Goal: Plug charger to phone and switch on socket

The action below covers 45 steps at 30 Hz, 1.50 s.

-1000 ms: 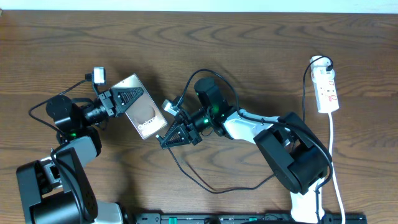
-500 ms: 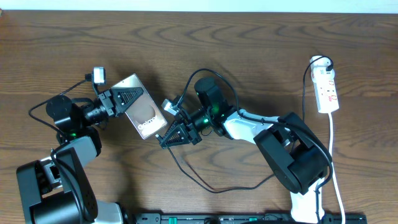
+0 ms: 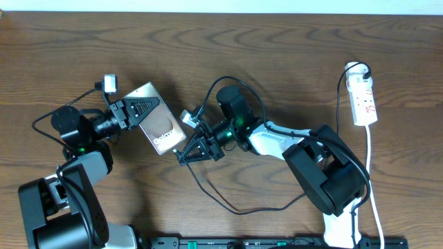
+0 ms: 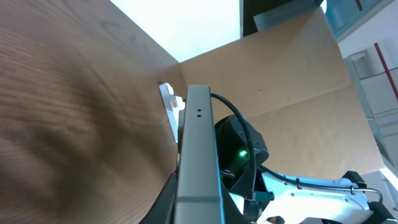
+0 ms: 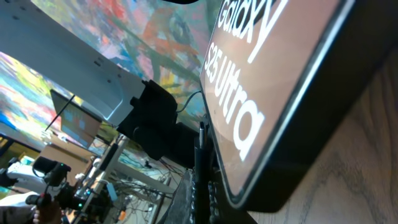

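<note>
The phone [image 3: 160, 128], a brown-grey slab with white "Galaxy" lettering, is held off the table by my left gripper [image 3: 142, 111], which is shut on its upper left part. In the left wrist view the phone's grey edge [image 4: 198, 155] runs up between the fingers. My right gripper [image 3: 190, 151] is shut on the charger's black plug tip [image 5: 200, 163], right at the phone's lower end [image 5: 292, 93]. The black cable [image 3: 235, 207] loops down over the table. The white socket [image 3: 363, 97] with red switches lies far right.
The socket's white cord [image 3: 374, 187] runs down the right side of the table. The right arm's base [image 3: 331, 173] stands at lower right and the left arm's base [image 3: 66, 207] at lower left. A cardboard wall [image 4: 280, 74] stands behind.
</note>
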Tool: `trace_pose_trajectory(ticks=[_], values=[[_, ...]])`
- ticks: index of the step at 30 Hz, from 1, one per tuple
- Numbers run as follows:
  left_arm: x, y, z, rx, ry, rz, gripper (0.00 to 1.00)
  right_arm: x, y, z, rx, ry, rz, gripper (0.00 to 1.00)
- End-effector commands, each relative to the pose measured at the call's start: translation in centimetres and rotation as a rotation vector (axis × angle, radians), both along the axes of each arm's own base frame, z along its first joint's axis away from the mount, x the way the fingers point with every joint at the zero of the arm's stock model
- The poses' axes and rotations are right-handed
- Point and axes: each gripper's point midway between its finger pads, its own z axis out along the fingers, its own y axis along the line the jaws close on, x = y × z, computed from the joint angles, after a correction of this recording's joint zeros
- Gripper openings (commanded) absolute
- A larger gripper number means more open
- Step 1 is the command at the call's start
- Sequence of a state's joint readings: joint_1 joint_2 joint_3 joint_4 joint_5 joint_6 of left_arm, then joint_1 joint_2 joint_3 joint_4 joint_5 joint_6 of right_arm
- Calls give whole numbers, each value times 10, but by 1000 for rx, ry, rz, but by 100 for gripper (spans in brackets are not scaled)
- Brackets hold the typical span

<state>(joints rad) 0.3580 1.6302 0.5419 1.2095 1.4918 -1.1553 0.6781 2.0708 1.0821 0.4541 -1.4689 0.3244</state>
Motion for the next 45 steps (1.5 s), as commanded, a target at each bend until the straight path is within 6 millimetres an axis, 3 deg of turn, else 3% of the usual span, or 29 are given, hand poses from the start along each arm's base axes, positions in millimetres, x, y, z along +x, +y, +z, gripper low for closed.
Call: trace_pose_trajectory(ticks=[1,36,45], values=[[-3,-2,6,7,-18,-23,8,4,-2,3,0,4,-8,1],[-6,-4,5,7,-17,-37,7,9,-1,0,-26,22,-36,1],[-8,-15,5,11,-25,-70,7,9,-1,1,-25,23,-34,1]])
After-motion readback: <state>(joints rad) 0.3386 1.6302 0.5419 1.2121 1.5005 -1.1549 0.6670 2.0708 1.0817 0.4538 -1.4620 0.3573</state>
